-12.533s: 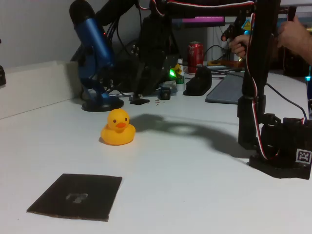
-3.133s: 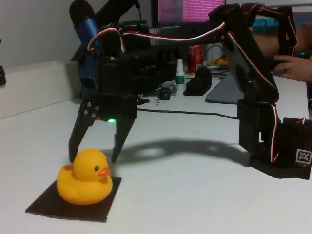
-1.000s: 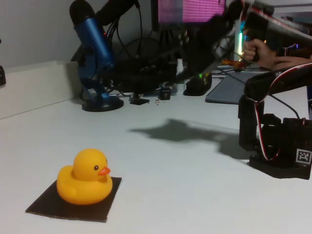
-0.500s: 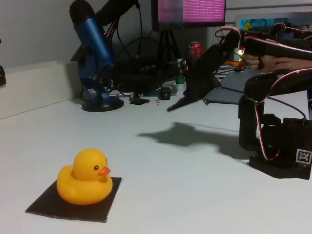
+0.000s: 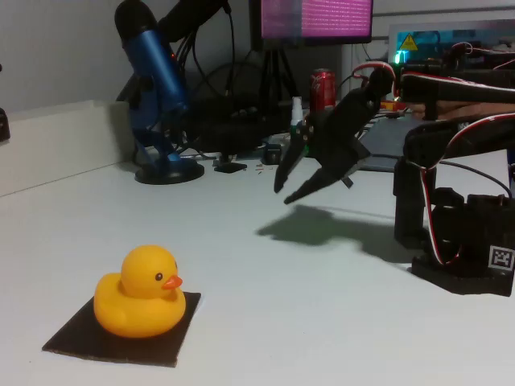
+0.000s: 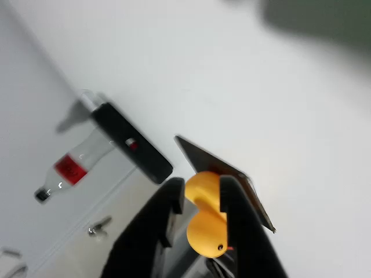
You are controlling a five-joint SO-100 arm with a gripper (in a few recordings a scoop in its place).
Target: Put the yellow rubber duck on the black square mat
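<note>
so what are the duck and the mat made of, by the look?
The yellow rubber duck looks like moulded rubber or soft vinyl: a smooth, rounded body with a soft sheen and a painted orange beak. The black square mat looks like a thin matte sheet, perhaps foam, rubber or card: it lies flat, shows no shine, and its edge is slim. The pictures cannot settle which.

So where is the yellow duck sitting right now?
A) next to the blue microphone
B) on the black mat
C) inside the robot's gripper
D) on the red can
B: in the fixed view the yellow duck sits on the black mat, while the nearly closed gripper hangs in the air far from it with nothing between its fingers.
</note>
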